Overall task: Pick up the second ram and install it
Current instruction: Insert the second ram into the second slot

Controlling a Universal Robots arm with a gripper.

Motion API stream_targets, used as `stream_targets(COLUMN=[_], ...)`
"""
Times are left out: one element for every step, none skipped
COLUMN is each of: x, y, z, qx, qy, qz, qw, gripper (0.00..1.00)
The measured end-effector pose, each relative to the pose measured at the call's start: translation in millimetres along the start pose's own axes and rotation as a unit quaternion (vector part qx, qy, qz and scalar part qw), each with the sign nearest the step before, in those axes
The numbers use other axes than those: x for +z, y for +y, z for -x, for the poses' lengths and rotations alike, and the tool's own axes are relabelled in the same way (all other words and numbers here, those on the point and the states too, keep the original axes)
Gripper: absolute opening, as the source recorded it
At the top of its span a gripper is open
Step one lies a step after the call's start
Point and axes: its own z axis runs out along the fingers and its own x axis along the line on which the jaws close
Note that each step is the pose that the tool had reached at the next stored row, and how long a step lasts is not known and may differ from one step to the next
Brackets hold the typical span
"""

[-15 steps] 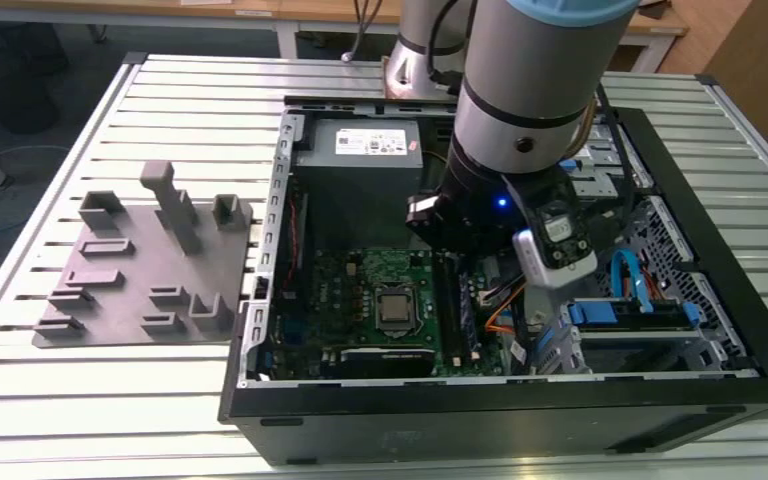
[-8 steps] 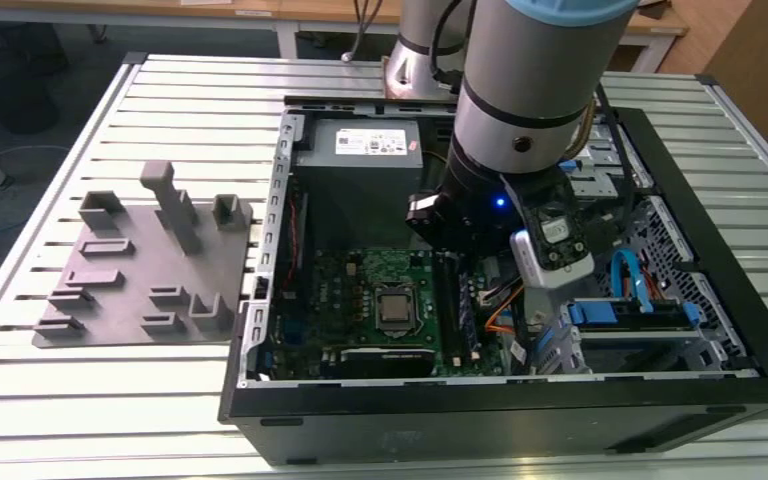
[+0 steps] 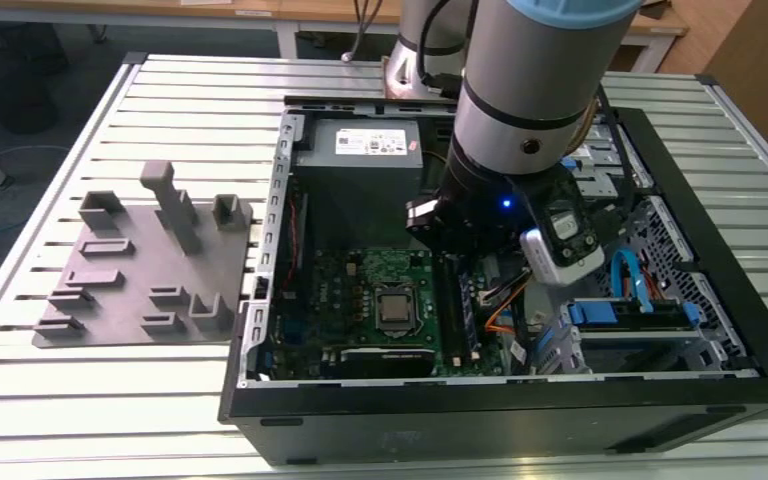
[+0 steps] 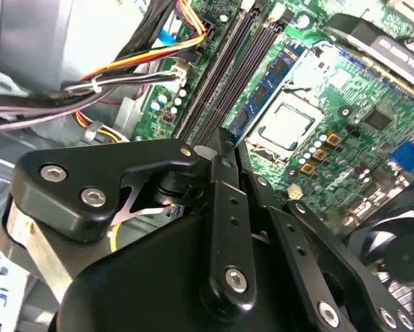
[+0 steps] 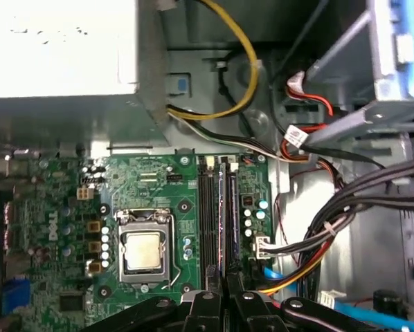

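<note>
1 gripper (image 5: pixel 224 282) above memory sockets (image 5: pixel 208 207)

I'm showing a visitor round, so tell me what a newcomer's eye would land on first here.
The grey arm reaching into the open computer case dominates the exterior view. Inside, the green motherboard with its silver processor stands out in the first wrist view, the tool poised at a blue-green memory stick among the black sockets. On the exterior view's left, a grey moulded tray lies on the slatted table.
</note>
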Motion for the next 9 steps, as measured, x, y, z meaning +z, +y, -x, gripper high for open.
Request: stream_targets(x=[0.0,0.0,0.0,0.1,0.0,0.1,0.1,0.1,0.3], y=[0.0,0.0,0.0,0.0,0.0,0.0,0.0,0.0,-0.1], z=[0.0,0.0,0.0,0.0,0.0,0.0,0.0,0.0,0.0], qx=[0.0,0.0,0.0,-0.001,-0.001,-0.001,-0.001,-0.001,-0.001], qy=[0.0,0.0001,0.0001,0.0001,0.0001,0.0001,0.0001,0.0001,0.0001], qz=[0.0,0.0001,0.0001,0.0001,0.0001,0.0001,0.0001,0.0001,0.0001], qw=[1.0,1.0,1.0,1.0,1.0,1.0,1.0,1.0,1.0], gripper=[0.11,0.11,0.11,0.11,0.11,0.11,0.11,0.11,0.11])
